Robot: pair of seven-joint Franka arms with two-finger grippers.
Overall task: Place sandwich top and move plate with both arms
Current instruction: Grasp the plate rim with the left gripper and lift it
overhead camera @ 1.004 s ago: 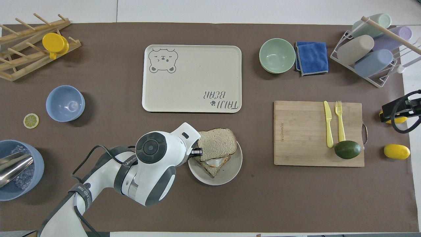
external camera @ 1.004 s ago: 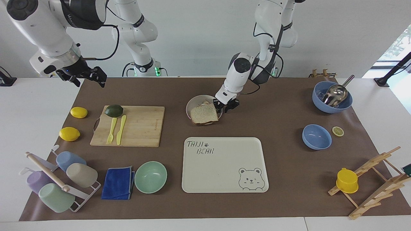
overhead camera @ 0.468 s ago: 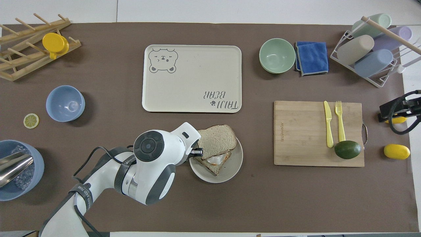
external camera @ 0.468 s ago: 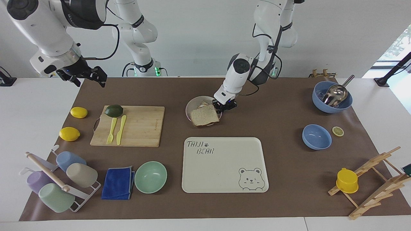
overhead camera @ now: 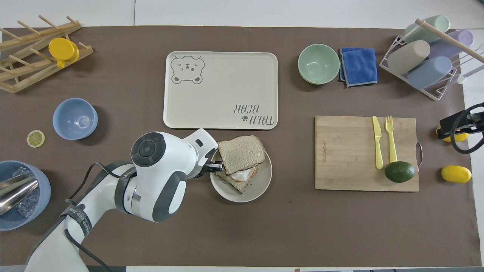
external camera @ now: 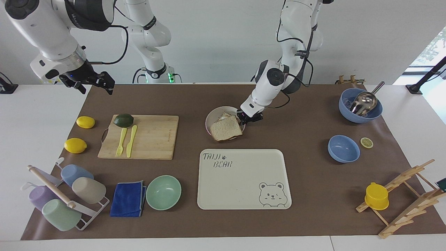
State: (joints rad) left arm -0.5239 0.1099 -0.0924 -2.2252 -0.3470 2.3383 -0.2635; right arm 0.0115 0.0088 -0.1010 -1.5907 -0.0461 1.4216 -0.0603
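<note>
On the brown mat, just nearer the robots than the cream tray [external camera: 244, 179], sits the plate [external camera: 213, 118], with the bread slice [external camera: 225, 128] lying askew on the egg toast [overhead camera: 237, 177]. The left gripper [external camera: 248, 116] is at the plate's rim, at nine o'clock in the overhead view, clamped on it. The right gripper [external camera: 91, 81] waits in the air above the middle of the mat's right edge, fingers apart.

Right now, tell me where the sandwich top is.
The sandwich top lies skewed on the egg toast in the plate, overhanging toward the bear tray, beside the left gripper.
</note>
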